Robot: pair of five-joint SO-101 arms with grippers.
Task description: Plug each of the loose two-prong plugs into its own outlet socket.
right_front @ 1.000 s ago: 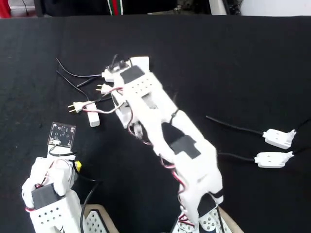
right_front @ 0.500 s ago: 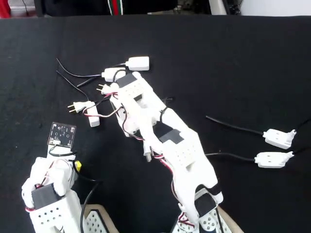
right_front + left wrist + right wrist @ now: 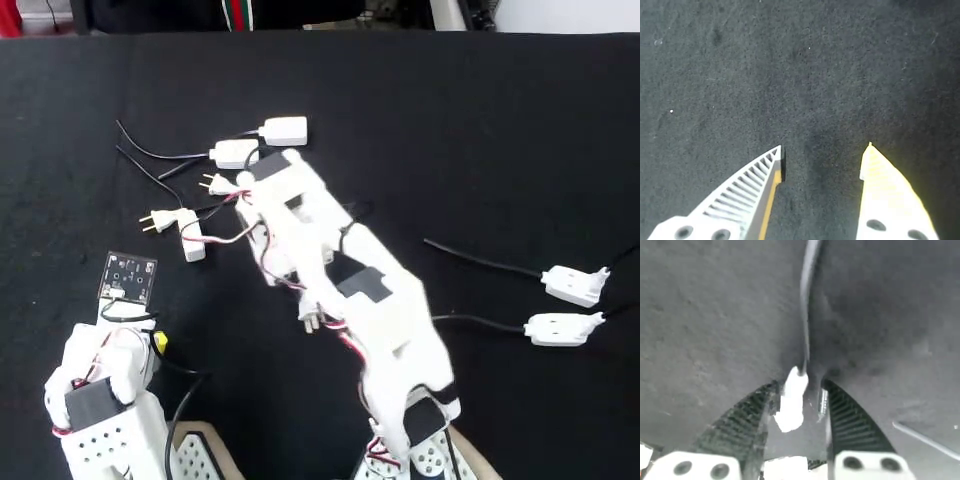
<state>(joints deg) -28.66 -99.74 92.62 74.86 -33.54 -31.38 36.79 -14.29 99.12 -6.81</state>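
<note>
Item: two-prong plug [image 3: 790, 405], a small white moulded body on a thin cord [image 3: 805, 305]. Judged light and rigid in the body, with prongs that would bend if levered. The cord was limp and likely to drag or twist the plug, so it was best taken across the flat sides of the body, prongs left free. Location: between the fingers of the right gripper [image 3: 799, 384], which stood apart, one touching the plug and a sliver of gap at the other. Left gripper [image 3: 825, 155]: fingers apart over bare tabletop [image 3: 790, 60]. Also held on the tabletop: second plug [image 3: 215, 183] and third plug [image 3: 158, 220] at 9 to 10 o'clock, a socket pair [image 3: 285, 130] just beyond at 11 o'clock, and a second socket pair [image 3: 573, 285] well apart at 3 o'clock. Obstructions: black cords [image 3: 150, 155] crossed beside the plugs, and the right arm [image 3: 340, 290] overhung them.
</note>
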